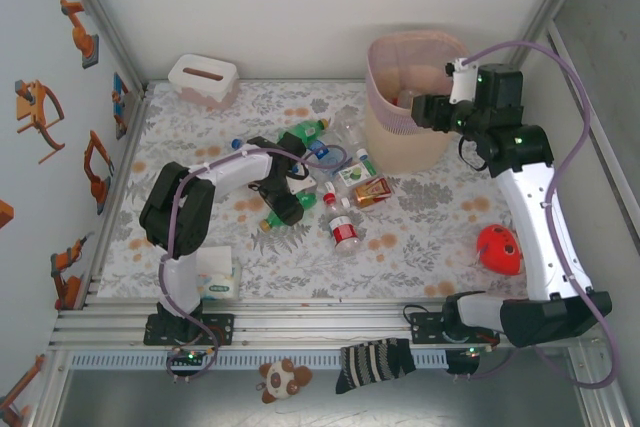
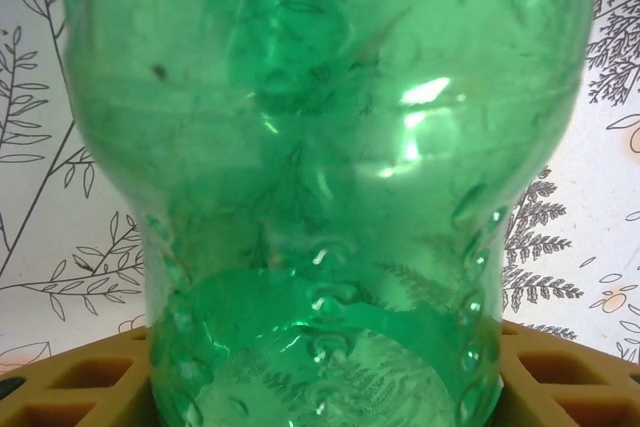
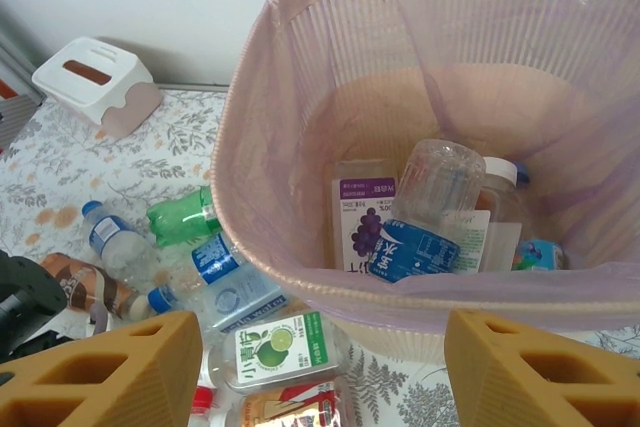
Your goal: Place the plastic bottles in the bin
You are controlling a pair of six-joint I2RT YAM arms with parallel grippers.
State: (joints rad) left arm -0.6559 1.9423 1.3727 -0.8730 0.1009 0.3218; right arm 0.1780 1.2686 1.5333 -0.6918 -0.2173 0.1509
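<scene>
Pink-lined bin [image 3: 260,97] holding several bottles [image 3: 440,187], right hand [image 3: 320,357] gaping empty above, left hand [image 2: 325,387] around green bottle [image 2: 320,147], grip unclear

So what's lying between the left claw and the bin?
From the overhead camera: several loose bottles on the flowered cloth between left claw and bin, blue, green and orange labels among them.

Green bottle [image 2: 320,147] close-up, middle btwn orange jaws, floral tablecloth [image 2: 60,147] behind
</scene>
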